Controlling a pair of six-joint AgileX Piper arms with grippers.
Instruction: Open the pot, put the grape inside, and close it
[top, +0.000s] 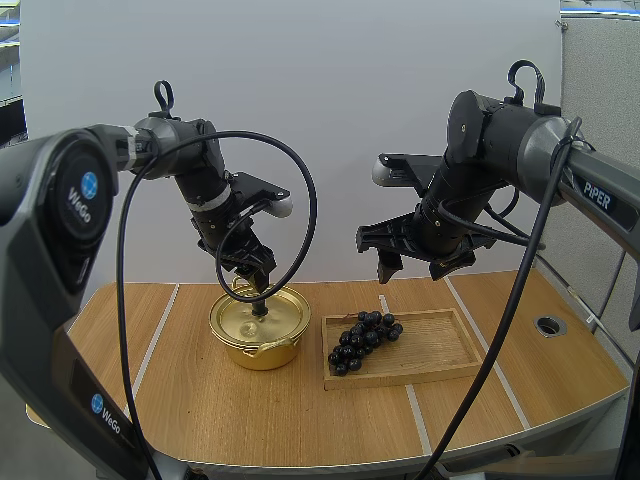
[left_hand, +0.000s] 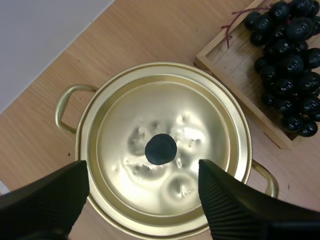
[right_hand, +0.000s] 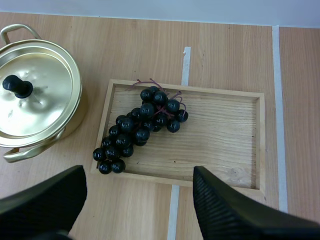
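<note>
The left claw (top: 257, 285), fingers apart, hangs over the black knob (left_hand: 160, 149) of the lidded gold pot (top: 258, 335). The right claw (top: 413, 267), also apart, hangs above the grapes (top: 363, 340) in the wooden tray (top: 440, 345).

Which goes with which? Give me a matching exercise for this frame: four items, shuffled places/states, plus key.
Items
1. lid
2. bunch of grapes
3. left gripper
4. right gripper

Places/states
A. open, over the wooden tray
B. seated on the pot
C. open, over the lid's black knob
D. lying in the wooden tray

Pairs: 1-B, 2-D, 3-C, 4-A
</note>
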